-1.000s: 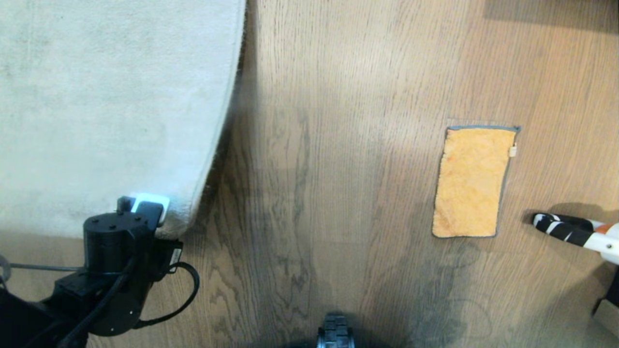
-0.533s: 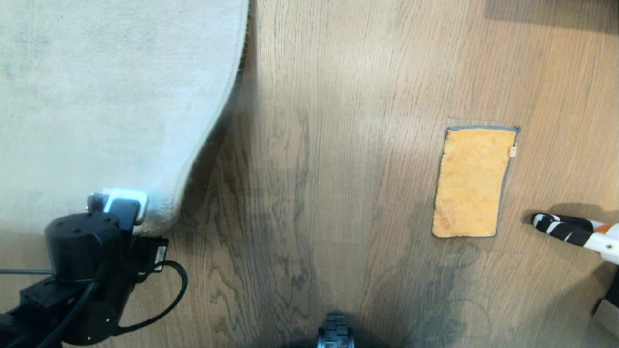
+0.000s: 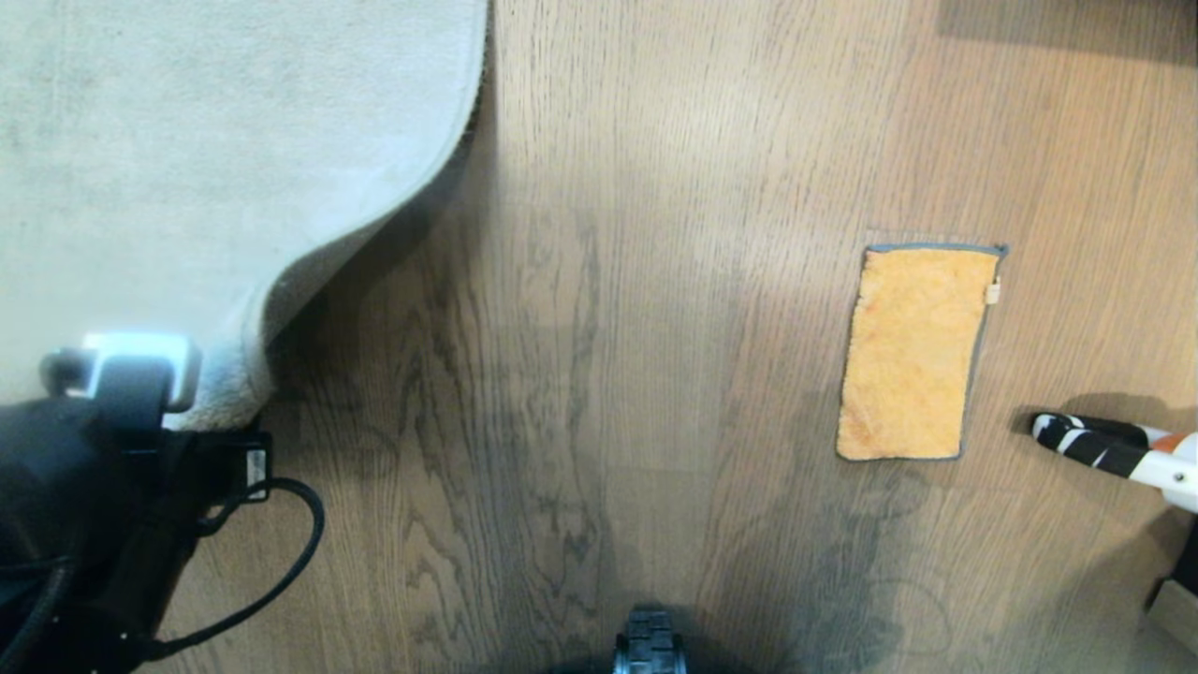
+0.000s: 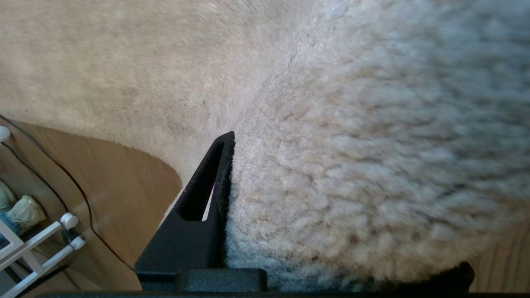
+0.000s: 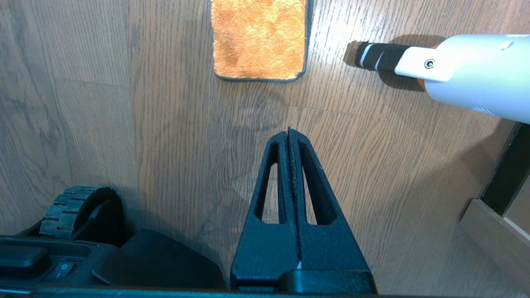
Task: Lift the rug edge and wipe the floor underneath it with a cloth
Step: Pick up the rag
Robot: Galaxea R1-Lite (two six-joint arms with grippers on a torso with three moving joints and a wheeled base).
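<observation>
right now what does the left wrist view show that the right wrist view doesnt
Only the left wrist view shows the pale grey-beige short-pile rug edge bunched against the left gripper, which is closed on it.

Only the right wrist view shows the orange fluffy microfibre cloth lying flat, the shut right gripper, and a white handheld tool.

Both show the grey-brown wood-grain plank floor.

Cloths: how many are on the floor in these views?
1. The orange cloth lies flat on the floor, right of the rug edge and beside a striped handle. Others could be hidden under the rug.
</observation>
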